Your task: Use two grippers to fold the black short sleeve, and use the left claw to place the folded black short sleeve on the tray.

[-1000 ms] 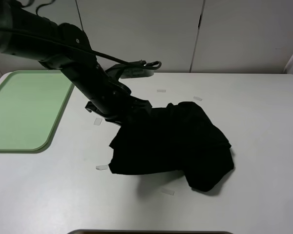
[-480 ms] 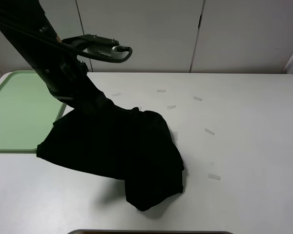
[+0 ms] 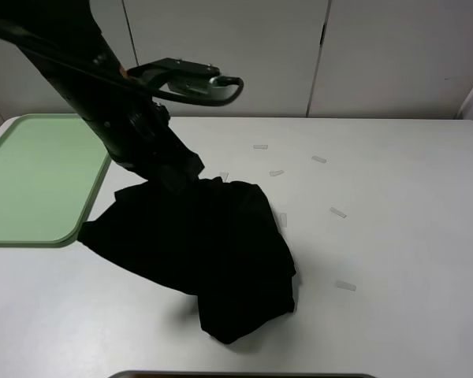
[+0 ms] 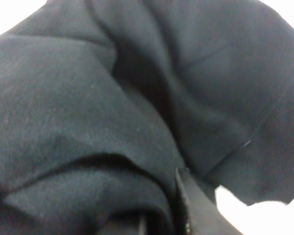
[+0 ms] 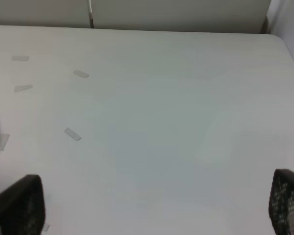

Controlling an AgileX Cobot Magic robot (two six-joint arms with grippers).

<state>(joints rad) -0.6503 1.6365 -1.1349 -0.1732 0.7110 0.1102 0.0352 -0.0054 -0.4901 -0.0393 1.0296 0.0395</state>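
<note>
Nearest the camera, the soft black cloth short-sleeve shirt lies bunched on the flat white worktop, its low lobe at approx 6 o'clock resting on the surface, well apart from small pale tape strips at 3–4 o'clock. Further back, left black jaw tool is clamped on the shirt's top edge w/ fabric filling the wrist view; cloth drapes from it, w/ its left corner just beside the pale green rectangular plastic tray at 9 o'clock. Risks, as I judge: the fold looks loose, so the hanging lobe may drag & unfold in transit; grip on a thin edge may slip; cloth may land half off the rim. Right black tool sits w/ fingers wide apart, holding nothing.
</note>
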